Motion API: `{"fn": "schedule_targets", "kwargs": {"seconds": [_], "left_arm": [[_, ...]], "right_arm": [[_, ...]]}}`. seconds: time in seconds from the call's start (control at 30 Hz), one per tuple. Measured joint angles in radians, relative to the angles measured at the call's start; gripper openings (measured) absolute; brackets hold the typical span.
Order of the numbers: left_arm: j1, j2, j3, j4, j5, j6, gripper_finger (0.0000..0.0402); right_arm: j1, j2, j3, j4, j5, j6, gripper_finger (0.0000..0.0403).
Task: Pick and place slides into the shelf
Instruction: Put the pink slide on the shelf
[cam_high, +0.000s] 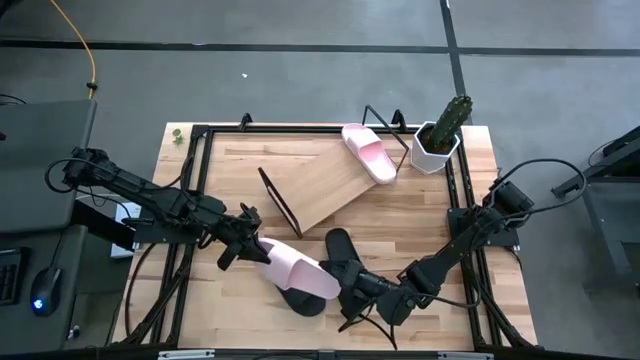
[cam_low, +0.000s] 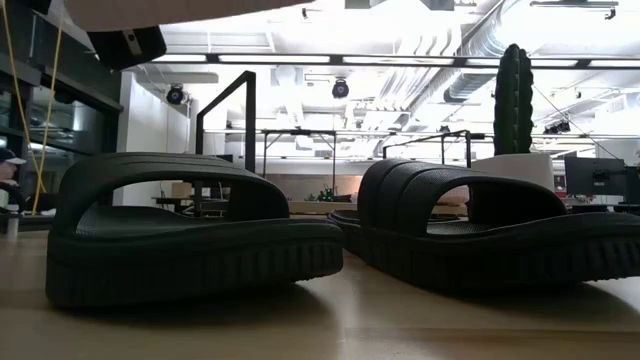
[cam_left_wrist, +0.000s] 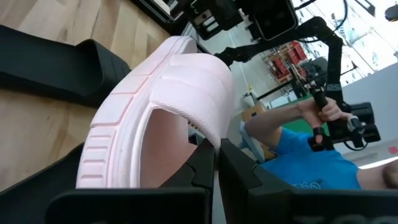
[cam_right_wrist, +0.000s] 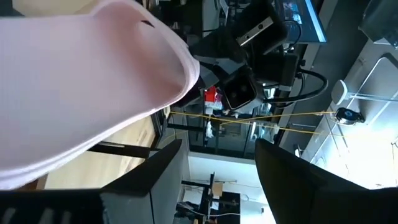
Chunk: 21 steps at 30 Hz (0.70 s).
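My left gripper (cam_high: 250, 248) (cam_left_wrist: 216, 171) is shut on a pale pink slide (cam_high: 297, 270) (cam_left_wrist: 168, 87). The slide is raised over the table's near middle and shows at the top of the low view (cam_low: 150, 8). Under it lies one black slide (cam_high: 305, 301) (cam_low: 190, 235), sole down on the table. The second black slide (cam_high: 343, 260) (cam_low: 490, 235) rests beside it. My right gripper (cam_high: 352, 303) (cam_right_wrist: 217, 180) is open in the air above that one, about level with the pink slide (cam_right_wrist: 81, 81). Another pink slide (cam_high: 370, 152) lies on the far right corner of the slanted shelf (cam_high: 320, 185). My left gripper pinches the pink slide between its two fingers (cam_left_wrist: 205, 165) at the edge of the strap, coming level from the table's left. The slide is lifted clear and reaches out toward the right, tipped onto its side in the wrist view.
A white pot with a green cactus (cam_high: 440, 140) stands at the far right corner, beside the shelf. A black frame (cam_high: 200, 180) runs along the table's edges. In the left wrist view a person in a blue top (cam_left_wrist: 298, 162) stands beyond the table.
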Motion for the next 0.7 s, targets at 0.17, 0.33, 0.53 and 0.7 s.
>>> {"fn": "schedule_targets", "kwargs": {"seconds": [0.17, 0.33, 0.53, 0.7], "left_arm": [[0.000, 0.000, 0.000, 0.000, -0.017, 0.000, 0.0001], [0.000, 0.000, 0.000, 0.001, -0.035, -0.004, 0.0001], [0.000, 0.000, 0.000, 0.006, -0.038, -0.005, 0.0001], [0.000, 0.000, 0.000, 0.017, -0.035, -0.005, 0.0001]], "right_arm": [[0.000, 0.000, 0.000, 0.016, -0.031, 0.001, 0.0190], [-0.005, 0.011, 0.000, 0.059, -0.087, -0.006, 0.0190], [-0.014, 0.062, 0.034, 0.088, -0.095, -0.039, 0.0190], [-0.024, 0.146, 0.152, 0.048, -0.067, -0.035, 0.0190]]}}
